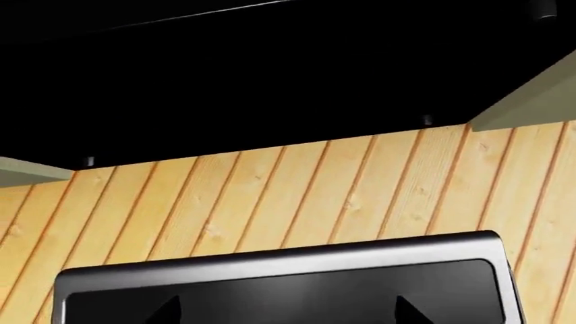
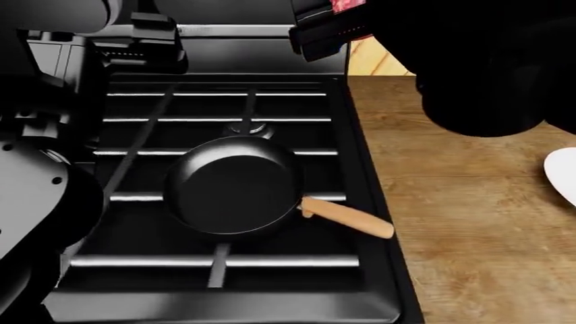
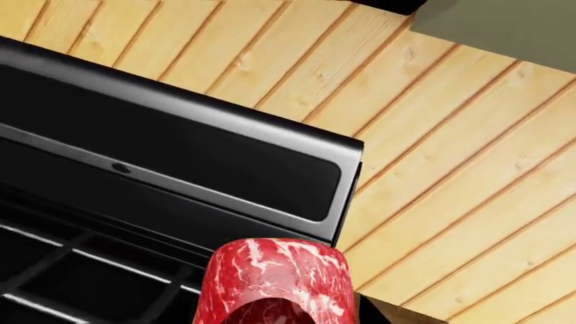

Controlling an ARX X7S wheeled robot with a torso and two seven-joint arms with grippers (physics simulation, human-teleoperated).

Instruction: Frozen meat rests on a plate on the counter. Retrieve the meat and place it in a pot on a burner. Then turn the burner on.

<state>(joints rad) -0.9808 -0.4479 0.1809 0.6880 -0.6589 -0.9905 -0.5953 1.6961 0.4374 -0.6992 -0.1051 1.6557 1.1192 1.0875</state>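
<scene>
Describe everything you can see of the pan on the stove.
The pan is small, round and black, with low sides and a smooth, slightly glossy bowl that holds nothing. A tan wooden stick handle juts from its rim toward the counter, ending over the stove's edge. The pan sits level on the black grates, near the stove's middle. Neither pincer touches it; only the grates touch it.

Glossy black pot [image 2: 232,185] with wooden handle; wood-grain counter [image 2: 468,223]; marbled red frozen meat [image 3: 274,283].
</scene>
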